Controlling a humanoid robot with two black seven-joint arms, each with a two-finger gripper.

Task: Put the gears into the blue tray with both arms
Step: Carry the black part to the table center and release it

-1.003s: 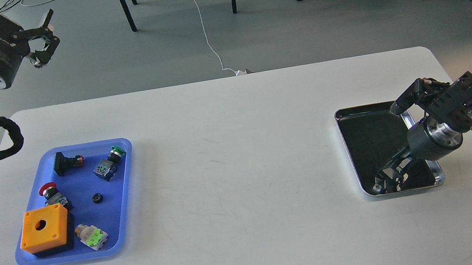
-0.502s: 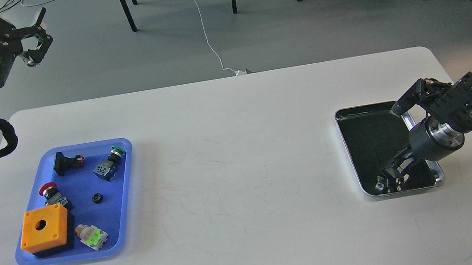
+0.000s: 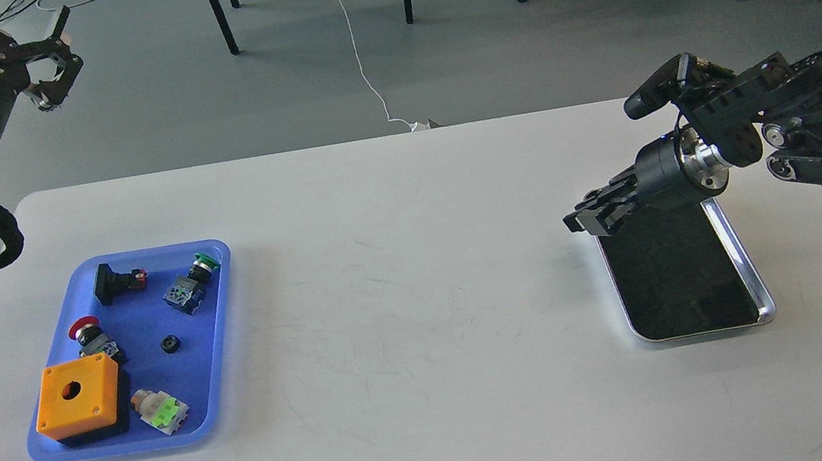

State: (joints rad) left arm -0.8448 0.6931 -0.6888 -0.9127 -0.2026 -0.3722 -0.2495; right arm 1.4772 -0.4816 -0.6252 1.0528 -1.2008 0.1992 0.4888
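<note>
One gear (image 3: 168,345), a tiny black toothed ring, lies in the middle of the blue tray (image 3: 222,326) at the table's left. My left gripper (image 3: 55,64) hangs high beyond the table's far left corner, well off the tray, its fingers spread open and empty. Raised over the far left corner of the silver tray (image 3: 747,268), my right gripper (image 3: 584,219) points left. Its dark fingers sit close together and I cannot tell them apart. No gear shows in them or on the silver tray's dark bottom.
The blue tray also holds an orange box (image 3: 75,397), a red-capped switch (image 3: 86,334), a green-capped switch (image 3: 191,282), a black switch (image 3: 114,282) and a light green part (image 3: 160,411). Chair and table legs stand on the floor beyond the table.
My right gripper has risen out of the silver tray's near left corner and swung to above its far left corner. The left gripper drifted slightly up and left.
</note>
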